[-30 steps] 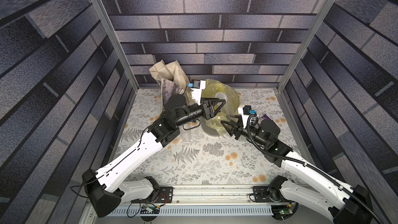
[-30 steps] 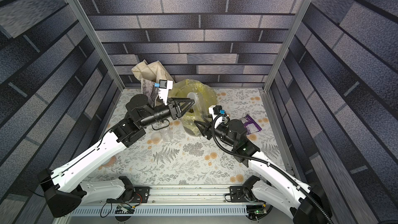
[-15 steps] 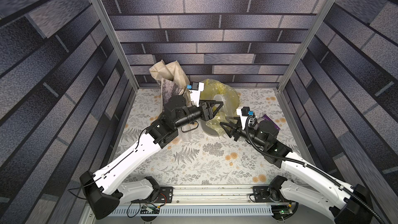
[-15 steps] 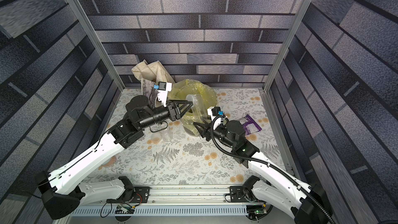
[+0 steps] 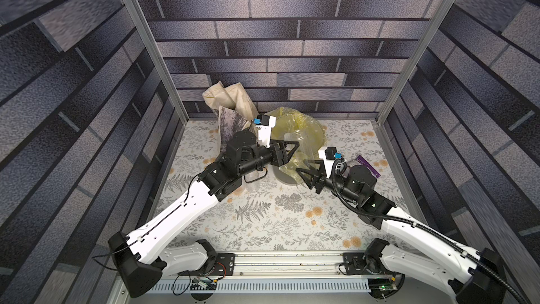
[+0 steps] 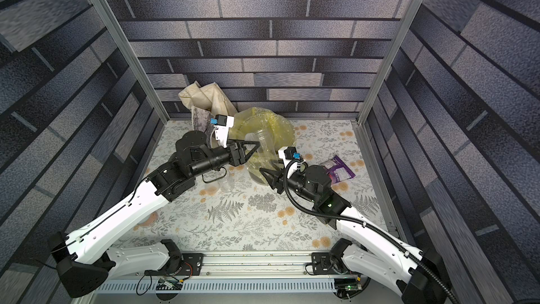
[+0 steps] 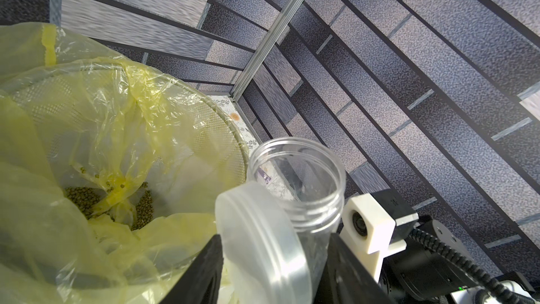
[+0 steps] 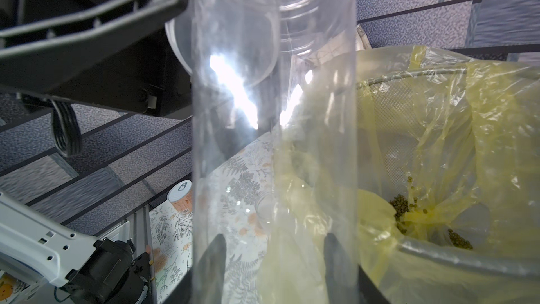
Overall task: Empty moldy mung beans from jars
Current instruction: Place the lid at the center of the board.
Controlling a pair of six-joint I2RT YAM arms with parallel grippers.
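My right gripper [image 8: 274, 238] is shut on a slim clear jar [image 8: 274, 112], which stands upright and empty beside the bucket rim [image 8: 438, 255]. In both top views this jar [image 5: 295, 138] [image 6: 258, 141] rises in front of the yellow bag [image 5: 304, 124]. Its open mouth [image 7: 295, 176] shows in the left wrist view. My left gripper [image 7: 274, 236] is shut on the jar's whitish lid [image 7: 257, 244], which sits tilted next to the mouth. The mung beans [image 7: 84, 200] [image 8: 399, 204] lie at the bottom of the bag. Another empty clear jar [image 5: 252, 184] stands on the table under my left arm.
A cream cloth tote [image 5: 230, 106] leans at the back left, against the bucket. A purple pouch [image 6: 336, 169] lies on the table behind my right arm. An orange can [image 8: 182, 197] stands near the left wall. The grey bucket's base [image 5: 287, 181] sits between both grippers.
My left arm has drawn back slightly to the left with the lid. The right gripper with the jar has edged a little toward the bucket. The right grip looks unchanged, but the left has opened slightly.
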